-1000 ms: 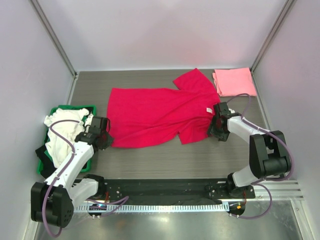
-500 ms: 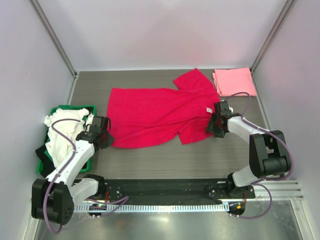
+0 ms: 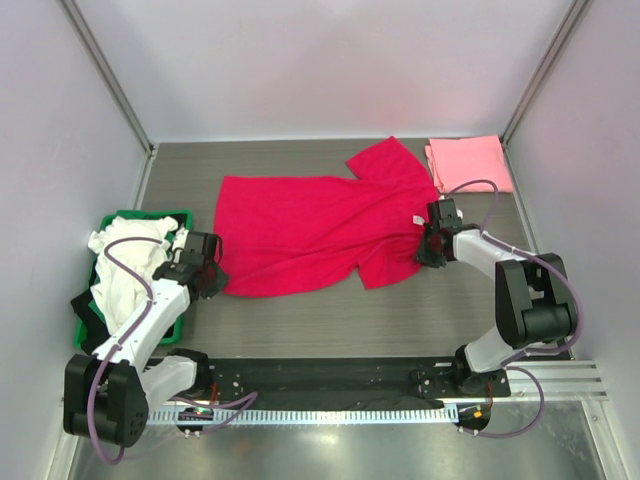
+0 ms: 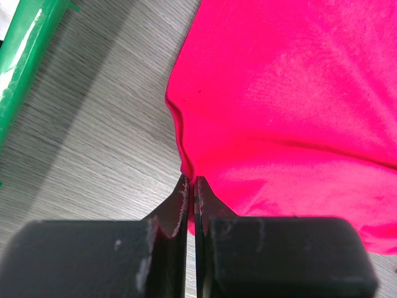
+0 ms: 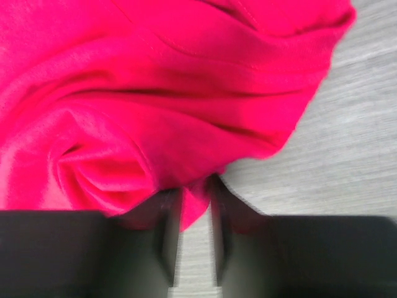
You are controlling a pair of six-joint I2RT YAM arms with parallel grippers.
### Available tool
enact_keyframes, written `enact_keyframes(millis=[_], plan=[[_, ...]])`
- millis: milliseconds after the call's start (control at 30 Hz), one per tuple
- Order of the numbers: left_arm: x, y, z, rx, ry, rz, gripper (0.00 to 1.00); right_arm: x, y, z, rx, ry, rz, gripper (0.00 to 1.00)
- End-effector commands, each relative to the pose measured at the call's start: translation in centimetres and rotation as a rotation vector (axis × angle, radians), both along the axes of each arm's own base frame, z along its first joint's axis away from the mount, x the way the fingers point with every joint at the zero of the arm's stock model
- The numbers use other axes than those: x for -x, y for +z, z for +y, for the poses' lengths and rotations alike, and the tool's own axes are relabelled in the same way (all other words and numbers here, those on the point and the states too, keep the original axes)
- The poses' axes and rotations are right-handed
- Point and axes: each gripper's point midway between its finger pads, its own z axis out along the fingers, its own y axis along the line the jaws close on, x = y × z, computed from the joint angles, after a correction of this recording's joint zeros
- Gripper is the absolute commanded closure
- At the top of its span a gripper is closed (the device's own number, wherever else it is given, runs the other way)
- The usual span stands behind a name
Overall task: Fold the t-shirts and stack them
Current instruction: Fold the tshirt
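Your big crimson-red cloth t-shirt (image 3: 320, 225) lies flat on the grey table (image 3: 300, 320), long way L to R. L pincer (image 4: 190, 186) is pinched tight on its near-left hem corner. R pincer (image 5: 193, 202) nips the near-right edge, cloth betw. the fingers. Each arm is nearest its own end.

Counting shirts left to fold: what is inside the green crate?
A crumpled white t-shirt fills the green crate, with something dark at its near side. Anything beneath the white cloth is covered.
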Motion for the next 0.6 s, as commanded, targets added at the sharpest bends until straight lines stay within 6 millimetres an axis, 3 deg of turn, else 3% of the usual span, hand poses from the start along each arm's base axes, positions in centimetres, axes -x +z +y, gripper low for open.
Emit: enact_keyframes(millis=[0, 133, 233, 333, 433, 467, 567], plan=[[-0.4, -0.1, 0.1, -0.001, 0.001, -0.017, 1.00, 2.6, -3.2, 0.1, -0.006, 0.021, 0.112, 0.77], [-0.4, 0.1, -0.2, 0.016, -0.007, -0.018, 1.00, 3.3, -3.2, 0.0, -0.006, 0.016, 0.116, 0.98], [-0.2, 0.5, -0.6, 0.034, -0.021, -0.021, 1.00, 4.2, -2.3, -0.2, -0.007, 0.001, 0.110, 0.99], [0.1, 1.5, -1.5, 0.082, -0.056, -0.032, 1.00, 4.9, 0.4, -0.4, -0.019, -0.038, 0.065, 0.99], [1.4, 2.6, -2.1, 0.117, -0.079, -0.018, 1.00, 6.1, 4.4, -0.5, -0.055, -0.085, -0.004, 0.99], [1.7, 3.0, -2.6, 0.145, -0.094, -0.019, 1.00, 7.1, 6.5, -0.5, -0.073, -0.093, -0.045, 0.99], [2.7, 4.5, -3.3, 0.186, -0.117, -0.027, 1.00, 9.8, 9.0, -0.2, -0.133, -0.137, -0.062, 0.99]])
